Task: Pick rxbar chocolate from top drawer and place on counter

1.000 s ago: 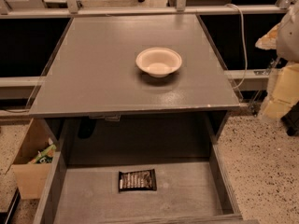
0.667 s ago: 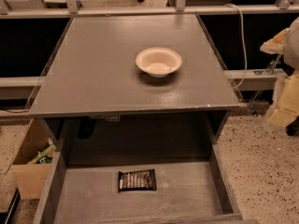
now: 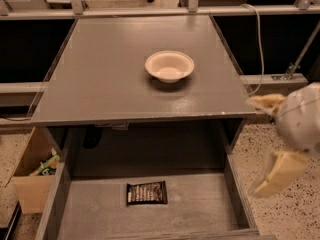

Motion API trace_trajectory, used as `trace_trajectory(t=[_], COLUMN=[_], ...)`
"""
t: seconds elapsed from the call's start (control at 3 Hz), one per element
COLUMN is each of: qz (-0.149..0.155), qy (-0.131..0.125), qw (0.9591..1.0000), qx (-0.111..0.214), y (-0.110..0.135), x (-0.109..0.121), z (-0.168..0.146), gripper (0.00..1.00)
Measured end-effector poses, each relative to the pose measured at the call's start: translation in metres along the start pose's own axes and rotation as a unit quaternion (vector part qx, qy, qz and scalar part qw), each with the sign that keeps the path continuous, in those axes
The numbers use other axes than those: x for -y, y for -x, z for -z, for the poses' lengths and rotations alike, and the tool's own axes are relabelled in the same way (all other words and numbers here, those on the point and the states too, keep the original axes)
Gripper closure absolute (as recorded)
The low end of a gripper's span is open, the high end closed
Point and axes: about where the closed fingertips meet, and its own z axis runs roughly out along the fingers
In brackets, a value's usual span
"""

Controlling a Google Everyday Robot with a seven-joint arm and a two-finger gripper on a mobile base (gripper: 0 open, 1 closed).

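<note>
1. Since the frame 1.0 s ago, the end effector (image 3: 252,146) has dropped lower and swung in from the right edge of the view. We see no change in the bar or the bowl.
2. The end effector now hangs off the right side, outside the right wall of the top drawer (image 3: 54,206) and above the level of the worktop (image 3: 100,74).
3. Its 2 cream fingers (image 3: 278,173) stand wide apart, 1 above the other, and we see nothing held between them.
4. The rxbar chocolate (image 3: 146,193) lies flat on the drawer bottom, left of the middle, with its white lettering facing up. It touches neither side wall and is well apart from the end effector.
5. The top drawer is pulled out toward us from under the worktop.
6. A white bowl (image 3: 169,66) sits upright on the worktop, a little right of centre.
7. A cardboard box (image 3: 30,194) stands on the floor just beside the drawer's left wall, with some items inside it.
8. A pale cable (image 3: 260,44) runs down past the worktop's right edge.
</note>
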Motion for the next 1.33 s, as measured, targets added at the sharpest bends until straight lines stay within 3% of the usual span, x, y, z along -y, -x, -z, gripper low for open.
trace_trajectory(t=[0.33,0.67,1.0,1.33], qz=[0.001,-0.001,-0.016,-0.016], qy=[0.035,0.059,0.063,0.063], qw=[0.9983,0.9969,0.9970,0.9970], qx=[0.047,0.052,0.041,0.041], y=[0.008,0.018,0.035,0.035], x=[-0.035,-0.060,-0.066,-0.066], z=[-0.045,-0.107,-0.173,-0.173], gripper=[0.00,0.00,0.00,0.00])
